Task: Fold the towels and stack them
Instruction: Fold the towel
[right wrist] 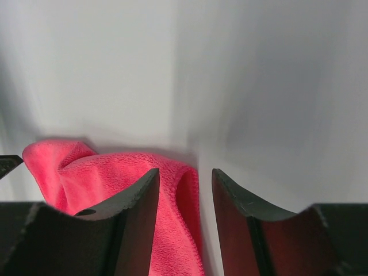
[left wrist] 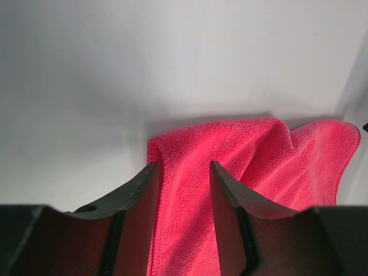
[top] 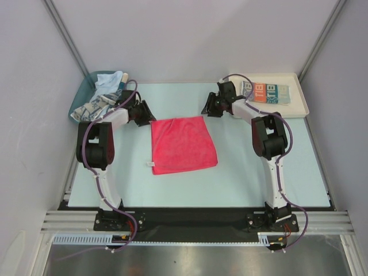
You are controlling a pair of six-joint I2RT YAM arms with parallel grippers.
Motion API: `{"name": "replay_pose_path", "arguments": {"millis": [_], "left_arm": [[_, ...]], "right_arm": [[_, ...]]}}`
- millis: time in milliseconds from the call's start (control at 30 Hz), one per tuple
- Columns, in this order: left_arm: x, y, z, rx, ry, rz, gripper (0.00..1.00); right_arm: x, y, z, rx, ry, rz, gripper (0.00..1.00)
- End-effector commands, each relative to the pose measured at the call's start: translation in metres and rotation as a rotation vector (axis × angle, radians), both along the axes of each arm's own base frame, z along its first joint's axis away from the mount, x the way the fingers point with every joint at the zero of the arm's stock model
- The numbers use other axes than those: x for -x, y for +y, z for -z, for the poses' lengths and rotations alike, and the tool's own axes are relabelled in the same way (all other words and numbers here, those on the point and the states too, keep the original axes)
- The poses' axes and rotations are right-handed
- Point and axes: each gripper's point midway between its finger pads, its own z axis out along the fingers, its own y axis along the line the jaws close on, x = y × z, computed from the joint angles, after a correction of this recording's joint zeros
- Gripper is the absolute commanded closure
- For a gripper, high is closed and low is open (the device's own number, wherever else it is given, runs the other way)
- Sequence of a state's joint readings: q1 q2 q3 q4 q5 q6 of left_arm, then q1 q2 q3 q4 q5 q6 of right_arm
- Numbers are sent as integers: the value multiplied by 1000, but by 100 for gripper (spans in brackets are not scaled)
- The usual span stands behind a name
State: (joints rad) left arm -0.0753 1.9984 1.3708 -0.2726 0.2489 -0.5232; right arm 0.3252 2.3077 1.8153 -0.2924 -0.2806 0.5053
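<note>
Red-pink towel (top: 183,145) lies folded flat in the middle of the pale table (top: 259,172). The left gripper (left wrist: 183,167) hangs at its far left corner, jaws apart, the cloth showing in the gap unpinched. The right gripper (right wrist: 185,171) sits just beyond the far right corner, jaws apart, the corner showing in the gap unpinched. A lettered teal, white and orange towel (top: 265,92) lies folded in the white tray (top: 302,99). A pale blue towel (top: 110,82) and a blue-and-white patterned towel (top: 92,108) lie crumpled in the teal bin (top: 79,96).
</note>
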Motion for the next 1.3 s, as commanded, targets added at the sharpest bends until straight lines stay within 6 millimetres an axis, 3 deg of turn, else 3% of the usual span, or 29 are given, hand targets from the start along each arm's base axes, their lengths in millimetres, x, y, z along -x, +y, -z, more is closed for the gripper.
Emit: {"name": "replay_pose_path", "arguments": {"millis": [0,567,733,900,1100,1133,1233,1267], "left_arm": [[-7,0,-8,26,-18,2,54],[-11,-7,4,66,-7,7,62],[-11,-6,7,69,-3,5,69],[-14,-4,8,70,-6,0,79],[-18,0,9,62,-8,-2,93],[-19,0,9,61,-8,-2,98],[-20,5,6,58,-17,-12,100],[-21,6,5,58,-22,-14,100]], "right_arm": [[3,5,-1,-33,9,-5,53],[12,23,9,-46,41,-24,57],[9,24,13,-43,51,-20,63],[4,22,15,-48,52,7,74],[-7,7,9,-27,17,67,90],[-10,5,-2,-21,-9,76,91],[-11,-12,-3,17,-32,128,92],[-14,-18,-13,25,-61,148,93]]}}
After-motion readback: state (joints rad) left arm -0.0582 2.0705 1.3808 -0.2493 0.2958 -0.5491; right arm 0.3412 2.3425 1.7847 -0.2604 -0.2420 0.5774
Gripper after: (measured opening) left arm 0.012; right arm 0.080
